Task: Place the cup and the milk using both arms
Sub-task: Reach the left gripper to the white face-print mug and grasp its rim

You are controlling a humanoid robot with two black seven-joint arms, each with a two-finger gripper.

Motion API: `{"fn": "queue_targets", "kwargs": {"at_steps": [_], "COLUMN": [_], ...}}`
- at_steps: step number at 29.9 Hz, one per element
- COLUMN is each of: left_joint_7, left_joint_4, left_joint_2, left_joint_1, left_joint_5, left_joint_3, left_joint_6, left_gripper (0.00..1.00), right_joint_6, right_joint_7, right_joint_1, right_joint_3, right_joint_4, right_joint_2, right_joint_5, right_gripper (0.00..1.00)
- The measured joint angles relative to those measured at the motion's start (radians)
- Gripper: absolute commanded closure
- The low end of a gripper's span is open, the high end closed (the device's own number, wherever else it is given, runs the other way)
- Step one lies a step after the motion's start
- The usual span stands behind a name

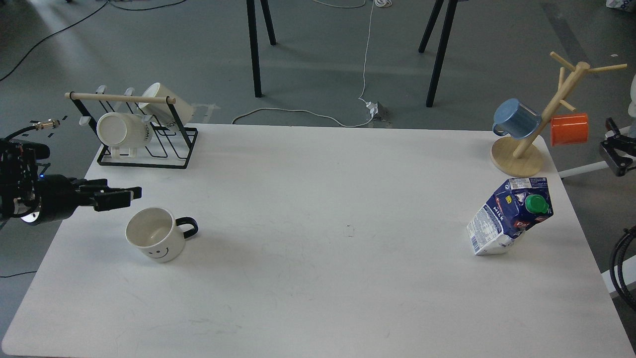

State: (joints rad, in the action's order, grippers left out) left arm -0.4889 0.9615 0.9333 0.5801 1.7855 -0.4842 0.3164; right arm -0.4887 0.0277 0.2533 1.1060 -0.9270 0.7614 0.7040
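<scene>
The left arm reaches in slanting down from the left edge, its black two-fingered end effector (pixel 130 194) pointing right above the bench's left side, just up and left of the cup and clear of it. Its fingers lie stacked and dark from this angle, so whether they are apart or together cannot be told.

The cream-white ceramic cup with a black handle and a drawn smiley face (pixel 155 240) stands upright on the white bench (pixel 318 288) near its left edge, mouth up, handle pointing right, face toward the camera.

The small dark blue and white milk carton with a round green screw cap (pixel 509 217) stands well apart on the right side, its dented body leaning right.

Of the right arm only a black clamp-like part (pixel 616 151) shows at the right edge, beyond the bench; its state cannot be told.

At the back left a black wire rack (pixel 149 144) holds two cream mugs on their sides. At the back right a wooden mug tree (pixel 539 124) carries a blue mug and an orange mug.
</scene>
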Motion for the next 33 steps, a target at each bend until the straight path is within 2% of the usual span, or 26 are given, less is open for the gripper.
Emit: {"fn": "queue_targets", "kwargs": {"at_steps": [28,30,33], "left_joint_7": [0.0,0.0,0.0], "left_joint_4": [-0.086,-0.09,-0.093], "left_joint_2": [-0.117,-0.118,-0.119], "left_joint_1": [-0.085,-0.088,-0.091], "left_joint_5": [0.005,0.005,0.006], "left_joint_3": [0.002,0.002,0.002], "left_joint_6": [-0.023,-0.025,-0.026], "left_gripper": [0.05,0.07,0.18], "right_joint_6": [0.0,0.0,0.0], "right_joint_7": [0.001,0.001,0.001], "right_joint_1": [-0.003,-0.003,-0.003], "right_joint_3": [0.0,0.0,0.0], "right_joint_4": [0.003,0.003,0.003], "right_joint_2": [-0.007,-0.007,-0.007], "right_joint_5": [0.0,0.0,-0.001], "right_gripper": [0.01,0.01,0.01]}}
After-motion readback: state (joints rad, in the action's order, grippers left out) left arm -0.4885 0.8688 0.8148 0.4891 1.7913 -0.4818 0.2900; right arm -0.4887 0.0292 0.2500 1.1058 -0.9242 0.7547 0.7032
